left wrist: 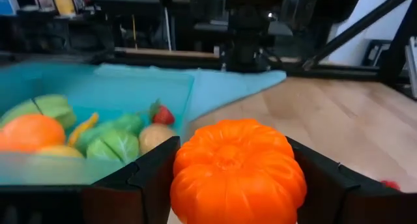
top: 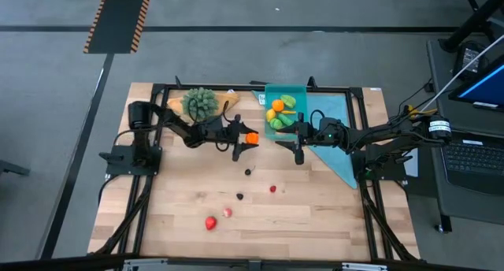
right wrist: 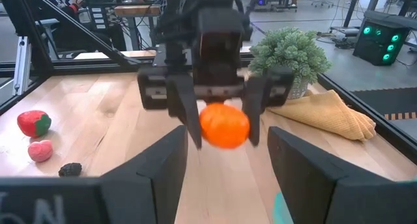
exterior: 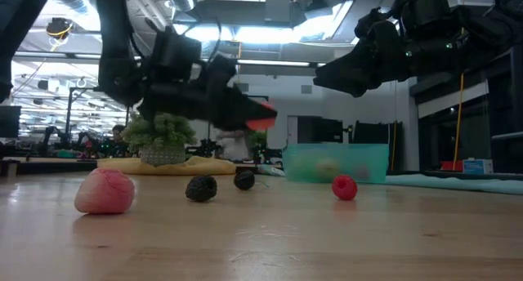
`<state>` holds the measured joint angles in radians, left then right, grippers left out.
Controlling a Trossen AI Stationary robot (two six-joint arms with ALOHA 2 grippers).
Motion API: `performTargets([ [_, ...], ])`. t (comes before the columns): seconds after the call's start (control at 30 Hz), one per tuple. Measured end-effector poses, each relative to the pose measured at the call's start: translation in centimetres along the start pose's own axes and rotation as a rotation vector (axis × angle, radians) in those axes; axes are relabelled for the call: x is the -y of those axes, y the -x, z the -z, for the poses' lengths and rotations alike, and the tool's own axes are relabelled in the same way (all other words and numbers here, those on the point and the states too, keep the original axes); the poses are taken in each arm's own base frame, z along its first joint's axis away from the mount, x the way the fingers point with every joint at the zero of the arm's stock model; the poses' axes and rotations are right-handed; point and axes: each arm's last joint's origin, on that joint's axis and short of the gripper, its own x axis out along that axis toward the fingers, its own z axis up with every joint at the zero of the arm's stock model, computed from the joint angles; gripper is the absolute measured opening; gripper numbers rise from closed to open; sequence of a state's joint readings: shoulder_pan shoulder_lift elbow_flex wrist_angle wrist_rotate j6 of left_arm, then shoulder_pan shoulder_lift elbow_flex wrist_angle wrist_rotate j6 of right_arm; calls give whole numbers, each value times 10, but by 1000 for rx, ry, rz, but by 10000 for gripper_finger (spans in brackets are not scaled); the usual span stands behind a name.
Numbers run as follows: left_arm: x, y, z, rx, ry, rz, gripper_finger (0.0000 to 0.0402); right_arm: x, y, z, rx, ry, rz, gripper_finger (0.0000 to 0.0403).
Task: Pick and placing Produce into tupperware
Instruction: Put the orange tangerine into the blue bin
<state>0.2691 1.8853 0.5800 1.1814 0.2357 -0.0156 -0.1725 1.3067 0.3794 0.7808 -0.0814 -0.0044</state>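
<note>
The left pincer [top: 250,137] pinches an orange pumpkin [left wrist: 238,175] up off the surface, just beside the teal tupperware [top: 299,94]. The right pincer [top: 298,147] faces it, spread and holding nothing.

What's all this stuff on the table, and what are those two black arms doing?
Pumpkin: one, orange, held in the left gripper's jaws beside the box.
Box: one, teal, at the table's far edge, holding orange, yellow and green produce.
Loose produce: five; a red piece, a pink one, two dark berries, a red berry, all on the near table.
Cloths: two; a light blue one beside the box, a tan one by the plant.
Plant: one, green, far left, on a tan cloth.
Left gripper: shut on the pumpkin.
Right gripper: open, empty, near the box.
</note>
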Motion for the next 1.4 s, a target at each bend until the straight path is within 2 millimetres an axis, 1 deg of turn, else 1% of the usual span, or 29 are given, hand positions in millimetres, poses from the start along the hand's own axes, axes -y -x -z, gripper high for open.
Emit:
performTargets([
  [0.23,4,10,-23,-59,-37,4,230,0,0,0,0,-1,0,213],
  [0.4,11,17,-41,-41,-101,17,230,0,0,0,1,-1,0,213],
  [0.53,15,21,-51,-23,-139,26,230,0,0,0,2,-2,0,213],
  [0.7,17,25,-57,-26,-156,27,230,0,0,-1,10,-3,0,213],
  [0.83,20,24,-56,-34,-182,34,230,0,0,-2,17,-6,0,213],
  [1.07,33,22,-54,-49,-304,-15,230,0,0,-2,18,-236,-2,213],
  [1.3,37,21,-54,-54,-365,-48,232,0,0,-2,21,-614,-6,213],
  [1.4,38,19,-58,-49,-379,-47,231,0,0,-2,18,-719,-7,213],
])
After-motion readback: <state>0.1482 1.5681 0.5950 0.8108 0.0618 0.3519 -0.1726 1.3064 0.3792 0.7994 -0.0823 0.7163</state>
